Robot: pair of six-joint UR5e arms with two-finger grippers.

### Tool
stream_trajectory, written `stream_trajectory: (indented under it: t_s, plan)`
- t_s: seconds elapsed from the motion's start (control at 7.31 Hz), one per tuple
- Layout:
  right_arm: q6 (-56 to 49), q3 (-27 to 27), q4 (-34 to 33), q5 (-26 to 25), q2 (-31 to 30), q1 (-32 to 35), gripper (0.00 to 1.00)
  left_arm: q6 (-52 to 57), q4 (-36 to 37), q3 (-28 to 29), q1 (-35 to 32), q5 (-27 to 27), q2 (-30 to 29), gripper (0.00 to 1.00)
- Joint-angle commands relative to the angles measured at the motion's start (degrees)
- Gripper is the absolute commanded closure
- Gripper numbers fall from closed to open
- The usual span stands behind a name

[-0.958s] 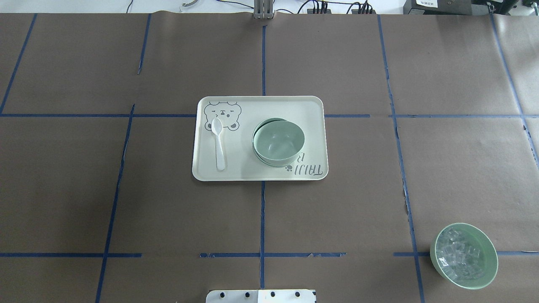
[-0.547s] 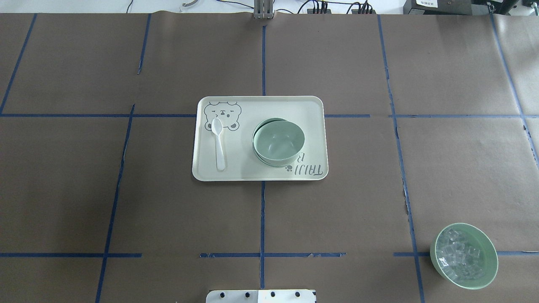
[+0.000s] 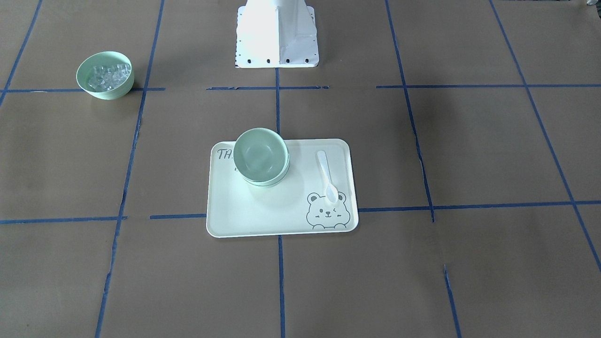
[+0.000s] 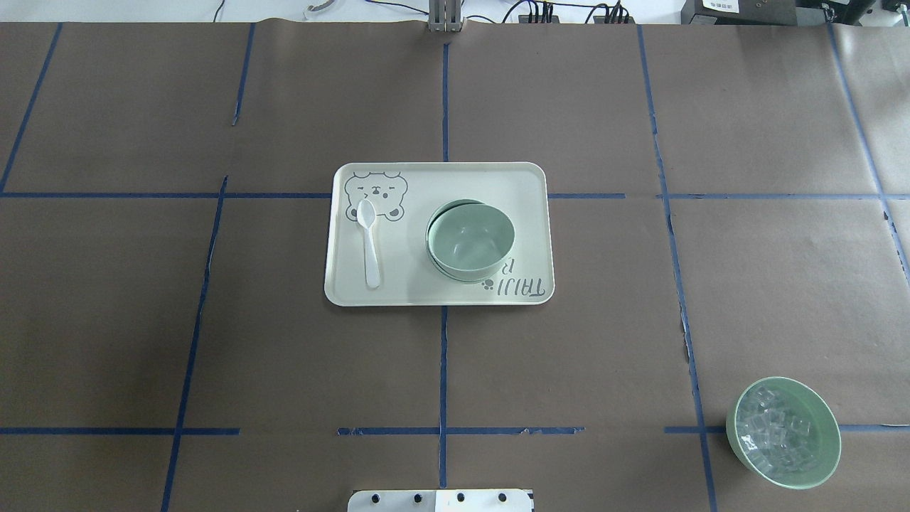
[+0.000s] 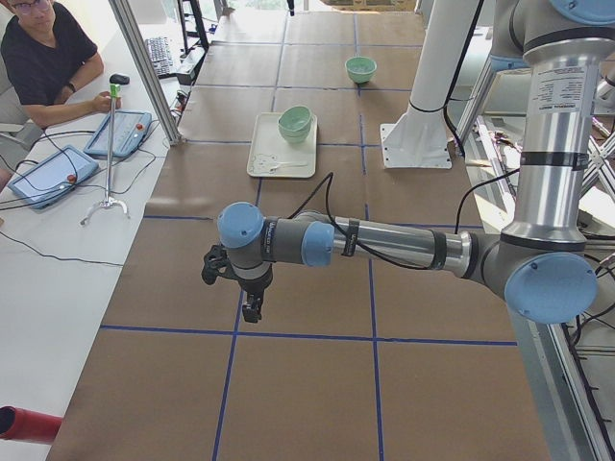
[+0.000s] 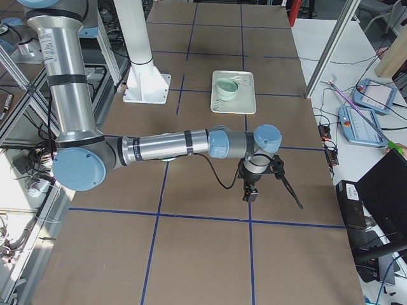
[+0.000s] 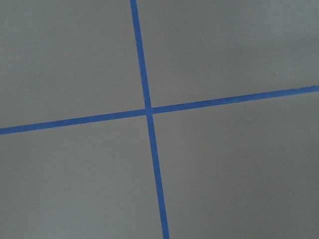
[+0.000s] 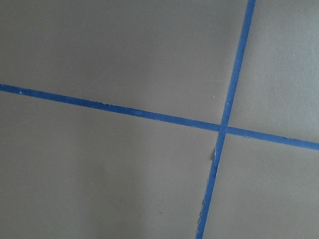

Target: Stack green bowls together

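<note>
The green bowls (image 4: 469, 238) sit nested in one stack on the right half of the pale bear-print tray (image 4: 426, 288); several rims show at the stack's edge. The stack also shows in the front view (image 3: 260, 155) and small in both side views (image 5: 294, 123) (image 6: 225, 88). My left gripper (image 5: 250, 312) hangs over bare table far to the left of the tray; I cannot tell whether it is open or shut. My right gripper (image 6: 248, 196) hangs over bare table far to the right; I cannot tell its state either. Both wrist views show only brown paper and blue tape.
A white spoon (image 4: 370, 245) lies on the tray's left half. A green bowl of clear cubes (image 4: 782, 432) stands near the front right of the table. The robot's white base (image 3: 276, 33) is at the near edge. An operator sits beside the table (image 5: 43, 58).
</note>
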Motion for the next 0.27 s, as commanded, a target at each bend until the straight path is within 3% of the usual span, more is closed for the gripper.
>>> stream_trajectory:
  t_s: [0.0, 0.14]
  plan:
    - [0.0, -0.1, 0.1, 1.3, -0.1, 0.0, 0.0, 0.1, -0.1, 0.4, 0.0, -0.1, 0.2, 0.0]
    - [0.0, 0.0, 0.1, 1.3, -0.1, 0.0, 0.0, 0.1, -0.1, -0.2, 0.0, -0.1, -0.1, 0.0]
